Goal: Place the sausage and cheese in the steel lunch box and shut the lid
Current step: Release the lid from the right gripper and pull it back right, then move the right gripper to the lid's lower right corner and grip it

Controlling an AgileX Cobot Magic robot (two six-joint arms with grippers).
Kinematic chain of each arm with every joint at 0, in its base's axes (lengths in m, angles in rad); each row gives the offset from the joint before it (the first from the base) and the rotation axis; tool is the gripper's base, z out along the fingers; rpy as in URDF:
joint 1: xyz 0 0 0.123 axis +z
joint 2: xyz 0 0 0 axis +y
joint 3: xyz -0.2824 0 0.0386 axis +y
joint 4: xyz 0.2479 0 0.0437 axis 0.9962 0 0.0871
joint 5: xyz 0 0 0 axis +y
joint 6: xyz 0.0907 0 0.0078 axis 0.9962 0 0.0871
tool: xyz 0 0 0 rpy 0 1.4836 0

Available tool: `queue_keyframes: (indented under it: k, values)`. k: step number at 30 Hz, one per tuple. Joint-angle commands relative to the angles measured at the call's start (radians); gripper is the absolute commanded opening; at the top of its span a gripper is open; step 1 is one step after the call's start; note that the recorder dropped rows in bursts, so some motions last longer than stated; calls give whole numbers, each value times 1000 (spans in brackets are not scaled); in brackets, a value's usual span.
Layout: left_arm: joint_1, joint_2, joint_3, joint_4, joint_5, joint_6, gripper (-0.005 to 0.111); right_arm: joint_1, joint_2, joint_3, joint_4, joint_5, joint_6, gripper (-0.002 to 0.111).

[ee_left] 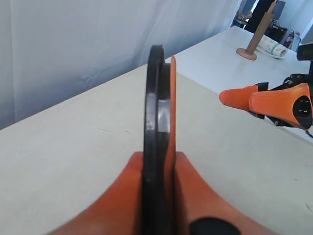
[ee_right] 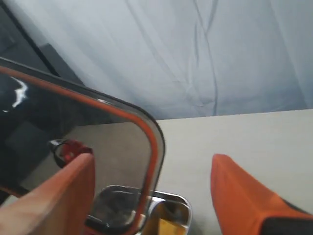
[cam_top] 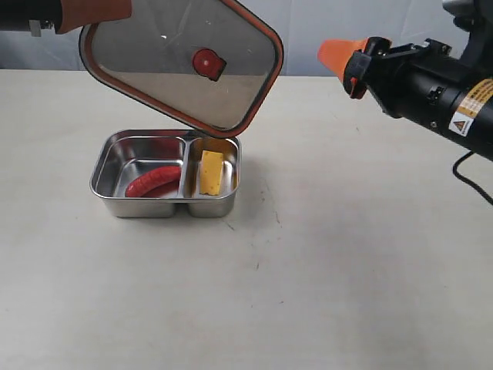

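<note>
Loading was done: glossy red curved sausage (cam_top: 152, 182) lay in the larger compartment and yellow cheese wedge (cam_top: 210, 172) in the smaller compartment of the shiny steel lunch box (cam_top: 142, 206). Dark translucent orange-rimmed lid (cam_top: 154, 62) hung tilted above the box, clamped by the left tool (ee_left: 157, 166). Right tool (cam_top: 339, 55) gaped wide, empty. Lid was not yet seated.

Left hand (ee_left: 157, 159) clamped on the lid (ee_left: 154, 98), edge-on — right hand (ee_left: 237, 97) well apart, pale table (ee_left: 68, 161)

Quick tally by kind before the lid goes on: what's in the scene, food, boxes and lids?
Food pieces: 2 (sausage, cheese)
Boxes: 1 (steel lunch box)
Lids: 1 (lid, raised above the box)
Total: 4
</note>
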Motion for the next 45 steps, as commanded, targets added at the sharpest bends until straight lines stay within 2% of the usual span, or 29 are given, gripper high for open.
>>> queue_keyframes:
  k: [1,6,11,14,17,24,27,28,29,31,32,34,45]
  values:
    - [6,-27,-4,5,12,-40,0,-35,118,5,-46,-242,60,65]
    - [6,-62,-4,18,12,-54,0,-109,272,5,-99,-513,83,65]
    - [6,-77,-4,18,12,-54,0,-204,412,-20,-219,-534,88,64]
    - [6,-78,-4,14,12,-47,0,-219,447,-74,-296,-534,131,52]
    - [6,-78,-4,-3,12,-39,0,-219,454,-143,-351,-534,178,41]
    - [6,-78,-4,5,12,-30,0,-219,454,-255,-439,-534,276,39]
    - [6,-78,-4,-4,12,-24,0,-213,454,-262,-510,-534,293,42]
    - [6,-78,-4,-12,12,-15,0,-204,454,-276,-567,-534,314,49]
    - [6,-78,-4,-14,12,-15,0,-197,454,-284,-574,-534,319,51]
    - [6,-78,-4,-14,12,-15,0,-170,454,-294,-541,-534,273,48]
    - [6,-78,-4,-10,12,-15,0,-152,454,-294,-500,-534,239,40]
    - [6,-78,-4,-12,12,-13,0,-138,454,-294,-501,-532,239,33]
    - [6,-78,-4,-21,12,-10,0,-98,454,-294,-456,-425,169,33]
